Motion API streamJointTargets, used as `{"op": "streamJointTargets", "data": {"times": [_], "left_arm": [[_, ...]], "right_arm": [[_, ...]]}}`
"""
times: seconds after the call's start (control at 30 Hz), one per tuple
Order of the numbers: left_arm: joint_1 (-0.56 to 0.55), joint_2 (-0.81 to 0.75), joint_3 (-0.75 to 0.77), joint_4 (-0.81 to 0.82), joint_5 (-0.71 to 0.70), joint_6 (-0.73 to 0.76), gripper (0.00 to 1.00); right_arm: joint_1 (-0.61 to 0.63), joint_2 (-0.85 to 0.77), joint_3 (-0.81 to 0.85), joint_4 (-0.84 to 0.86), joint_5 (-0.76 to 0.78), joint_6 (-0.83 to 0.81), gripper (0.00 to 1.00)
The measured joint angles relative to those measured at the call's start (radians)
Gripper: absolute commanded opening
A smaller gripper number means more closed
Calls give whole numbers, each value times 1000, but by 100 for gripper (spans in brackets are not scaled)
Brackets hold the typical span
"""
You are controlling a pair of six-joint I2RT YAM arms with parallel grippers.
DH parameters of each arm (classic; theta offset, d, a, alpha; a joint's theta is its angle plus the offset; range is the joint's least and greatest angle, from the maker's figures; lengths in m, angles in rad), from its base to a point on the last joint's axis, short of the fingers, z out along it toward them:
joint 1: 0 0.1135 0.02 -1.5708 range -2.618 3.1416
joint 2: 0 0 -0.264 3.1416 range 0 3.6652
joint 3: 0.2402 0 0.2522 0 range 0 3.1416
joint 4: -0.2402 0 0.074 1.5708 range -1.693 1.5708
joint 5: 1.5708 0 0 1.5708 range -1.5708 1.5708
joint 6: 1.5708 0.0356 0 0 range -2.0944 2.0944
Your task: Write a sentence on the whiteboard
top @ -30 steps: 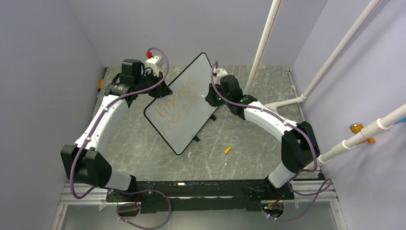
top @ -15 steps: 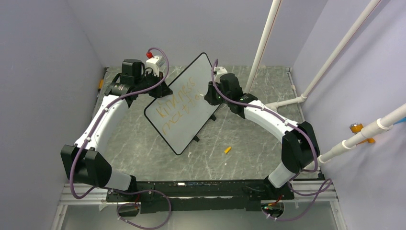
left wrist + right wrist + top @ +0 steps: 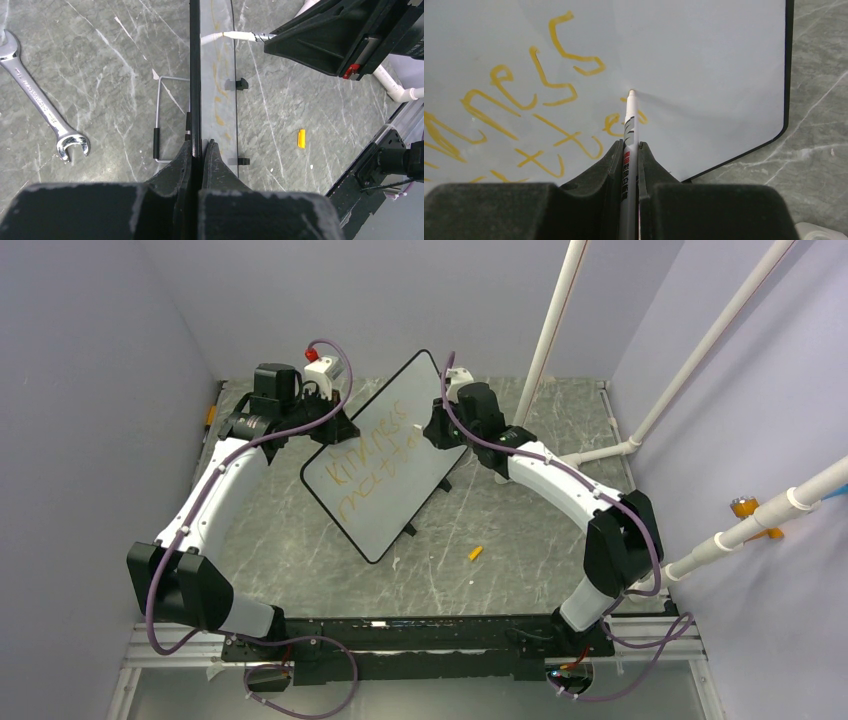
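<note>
Standing edge-up on a wire stand (image 3: 159,120), the whiteboard (image 3: 385,465) occupies the middle of the bench (image 3: 300,550), leaning back toward 10 o'clock in the top view. The left gripper (image 3: 201,145) has its jaws closed tight on the board's black frame at the 10 o'clock edge, with the frame pinched between both fingers. The right gripper (image 3: 630,146), at the board's 2 o'clock side, has its jaws clamped on a marker (image 3: 630,125) with a white barrel, and the marker's tip rests against the writing surface. The sentence (image 3: 524,105) is in orange-yellow lettering on two lines, the upper reading "kindness" and the lower beginning "matte"; the marker tip sits at the end of the lower line. A small orange piece (image 3: 475,553) lies on the bench at 4 o'clock from the board, well apart from it. A steel open-end wrench (image 3: 42,105) lies flat on the bench behind the board, at 9 o'clock in the left wrist view.
</note>
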State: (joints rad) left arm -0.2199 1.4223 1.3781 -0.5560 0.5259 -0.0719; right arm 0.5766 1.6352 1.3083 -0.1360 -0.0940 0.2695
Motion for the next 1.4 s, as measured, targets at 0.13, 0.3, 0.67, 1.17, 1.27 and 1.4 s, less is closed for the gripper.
{"op": "streamJointTargets", "data": {"times": [0.13,0.3,0.67,1.17,1.27,1.4], "left_arm": [[0,0,0,0,0,0,0],[0,0,0,0,0,0,0],[0,0,0,2,1,0,0],[0,0,0,2,1,0,0],[0,0,0,2,1,0,0],[0,0,0,2,1,0,0]], "right_arm": [[0,5,13,-12,11,0,0],[0,7,21,-27,25,0,0],[0,-40,20,-48,146,0,0],[-24,-29,21,-50,138,3,0],[-35,-19,21,-49,121,4,0],[-44,-11,21,-45,103,4,0]]}}
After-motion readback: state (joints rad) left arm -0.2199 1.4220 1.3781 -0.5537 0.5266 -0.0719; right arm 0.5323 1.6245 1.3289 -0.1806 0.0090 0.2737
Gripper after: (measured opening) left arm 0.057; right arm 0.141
